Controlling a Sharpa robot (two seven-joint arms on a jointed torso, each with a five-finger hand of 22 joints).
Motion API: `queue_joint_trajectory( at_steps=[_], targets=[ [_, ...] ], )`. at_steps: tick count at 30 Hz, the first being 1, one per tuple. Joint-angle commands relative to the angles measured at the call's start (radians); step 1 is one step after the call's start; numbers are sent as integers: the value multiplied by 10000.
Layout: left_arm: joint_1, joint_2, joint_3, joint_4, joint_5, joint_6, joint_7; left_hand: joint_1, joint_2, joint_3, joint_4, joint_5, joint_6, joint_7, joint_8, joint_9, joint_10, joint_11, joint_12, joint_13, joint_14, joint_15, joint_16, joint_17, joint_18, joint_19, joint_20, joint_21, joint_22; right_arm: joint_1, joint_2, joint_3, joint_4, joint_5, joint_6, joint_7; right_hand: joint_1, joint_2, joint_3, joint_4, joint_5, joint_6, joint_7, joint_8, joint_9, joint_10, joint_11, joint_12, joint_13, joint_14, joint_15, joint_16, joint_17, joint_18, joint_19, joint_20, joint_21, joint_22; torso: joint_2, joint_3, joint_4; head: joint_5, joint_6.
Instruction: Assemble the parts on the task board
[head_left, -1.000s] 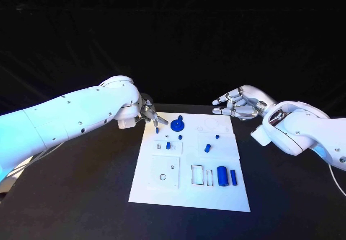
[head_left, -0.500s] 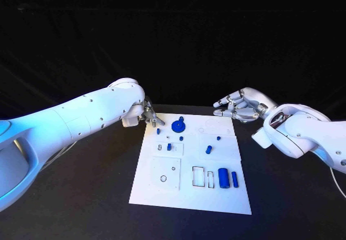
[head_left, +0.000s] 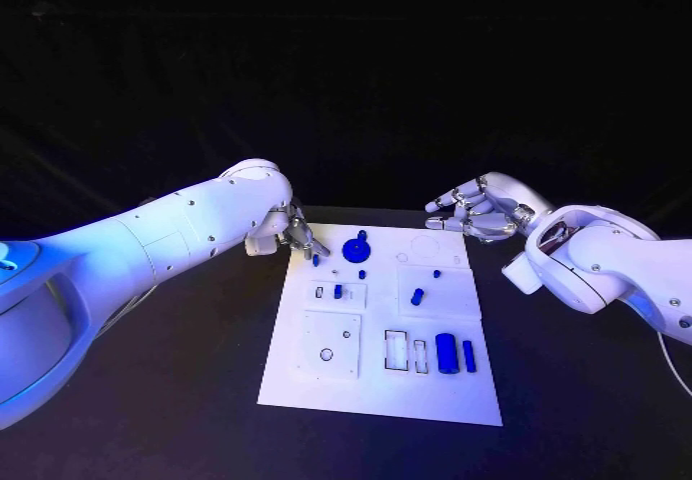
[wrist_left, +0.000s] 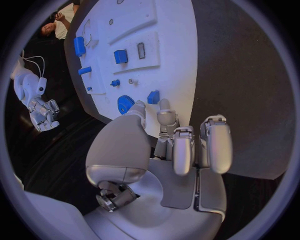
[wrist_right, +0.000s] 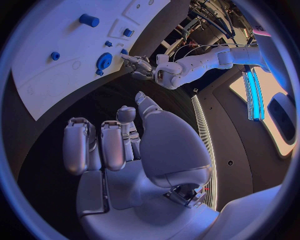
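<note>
The black tabletop (head_left: 173, 400) spreads out on every side beneath the work, dark and matte, running back to a black backdrop (head_left: 346, 90) that rises behind its far edge and closes off the scene.

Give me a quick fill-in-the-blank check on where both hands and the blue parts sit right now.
1. The left hand reaches over the far ____ corner of the task board.
2. The blue gear lies nearest the ____ hand.
3. The right hand holds ____.
4. The two long blue cylinders lie side by side near the board's ____ edge, head view.

Missing words: left; left; nothing; right
</note>
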Motion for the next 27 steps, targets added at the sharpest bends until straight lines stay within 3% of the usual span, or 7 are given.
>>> queue_joint_trajectory(
  at_steps=[1, 14, 20, 27],
  targets=[
    [-1, 22, 1, -21, -16, 373, 110, 101, 35, -58, -24, -60, 113, -8, 77, -2, 81, -29, 62, 30, 1051, -28, 24, 2634, -9, 511, 28, 51, 1232, -8, 16, 0, 0, -15, 137, 96, -64, 38, -21, 25, 55, -4, 36, 48, -13, -13, 17, -29, -10, 428, 38, -53, -1, 70, -61, 27, -56, 3, -12, 4, 14, 7, -5],
    [-3, -22, 0, -46, 1, 362, 99, 507, 250, 30, -154, -47, 163, -86, 302, 86, 137, -103, 163, 81, 1051, -95, 24, 2634, -11, 517, -38, 54, 1251, -8, 25, -1, -12, -15, 164, 79, -64, 38, -21, 25, 55, -4, 36, 48, -13, -13, 17, -29, -10, 428, 38, -53, -1, 70, -61, 27, -56, 3, -2, -5, 12, 15, -52],
    [-3, -2, -2, -37, 129, 489, 151, 939, 387, 173, -387, -111, 116, -124, 418, 141, 140, -138, 184, 76, 1051, -125, 24, 2634, -14, 519, -68, 56, 1267, -8, 50, -1, -30, -15, 184, 75, -61, 62, -18, 34, 52, -2, 33, 51, -13, 2, 16, -6, 7, 430, 37, -56, 0, 71, -61, 28, -60, 1, -10, -8, 16, 11, -63],
    [-3, 12, -12, -21, 336, 595, 177, 938, 386, 149, -388, -248, 104, -116, 460, 160, 153, -135, 205, 88, 1051, -128, 24, 2634, -20, 527, -74, 74, 1291, -8, 63, -1, -36, -15, 189, 73, -61, 62, -18, 34, 52, -2, 33, 51, -13, 2, 16, -6, 7, 430, 37, -56, 0, 71, -61, 28, -60, 1, -8, -1, 8, 32, -55]
  ],
)
